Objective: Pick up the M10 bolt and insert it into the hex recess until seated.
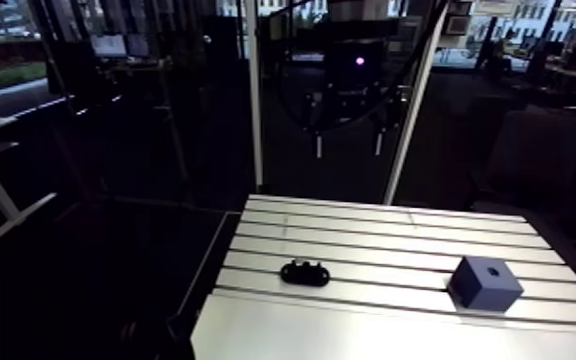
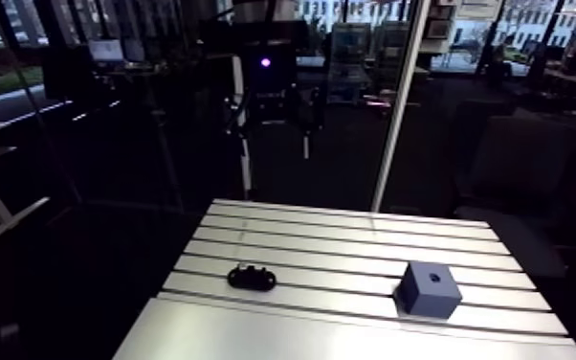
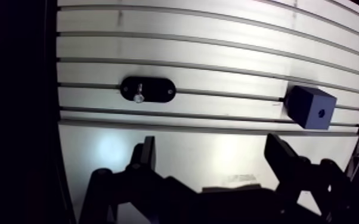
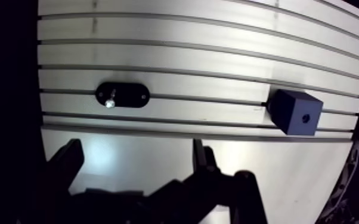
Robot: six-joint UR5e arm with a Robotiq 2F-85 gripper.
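A small silver bolt (image 3: 139, 94) stands in a black oval holder (image 3: 148, 89) on the slotted aluminium table (image 1: 387, 230). To its right, apart from it, sits a dark blue cube (image 3: 311, 107) with a small round recess (image 3: 321, 111) in its upper face. In the arm view the holder (image 1: 305, 274) and the cube (image 1: 484, 282) lie near the table's front. My gripper (image 3: 212, 143) hangs high above the table, well short of both. Its fingers (image 3: 148, 149) are spread wide and hold nothing.
The table's left edge (image 3: 58, 119) drops off into dark floor. A smooth unslotted strip (image 3: 176, 152) of the table lies under the gripper. Behind the table stand a white upright post (image 1: 254, 96) and a slanted pale bar (image 1: 414, 105).
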